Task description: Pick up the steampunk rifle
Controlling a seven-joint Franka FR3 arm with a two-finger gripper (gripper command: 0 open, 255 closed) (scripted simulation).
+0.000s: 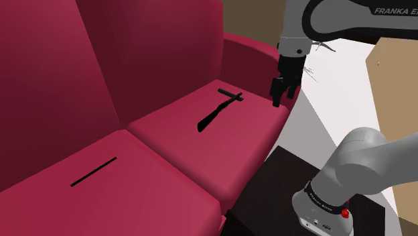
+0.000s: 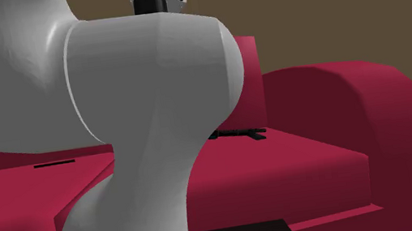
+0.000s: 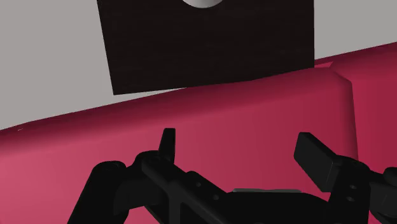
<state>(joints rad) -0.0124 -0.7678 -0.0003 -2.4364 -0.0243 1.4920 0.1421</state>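
Wide open is how my claw (image 1: 283,98) hangs, with its two fingers (image 3: 167,143) well apart and nothing between them. It is up in the air over the right edge of the red sofa (image 1: 167,53) in the shoulder view, near the armrest. Past my fingers I see the seat's edge, the grey floor and my dark stand (image 3: 210,44).

The rifle (image 1: 218,111) is black and thin. It lies flat on the right seat, to the left of my claw and lower down, apart from it. Its thin end, with a small cross bar, points far. Its thicker end points near and left. A thin black stick (image 1: 94,171) lies on the left seat, well apart from the rifle.

I have not got the rifle yet. I think I must move left until I am over it, then go down.

Some things could go wrong. The rifle is thin and lies flat, so my fingers might come down beside it and close on nothing. The seat looks soft, so if I push too low my fingers may sink in and knock the rifle away. If I grab one end, the other end may tip down and slip out. If I turn my fingers along the rifle and not across it, they cannot pinch it. I might also go to the stick by mistake, as it is black and thin too.
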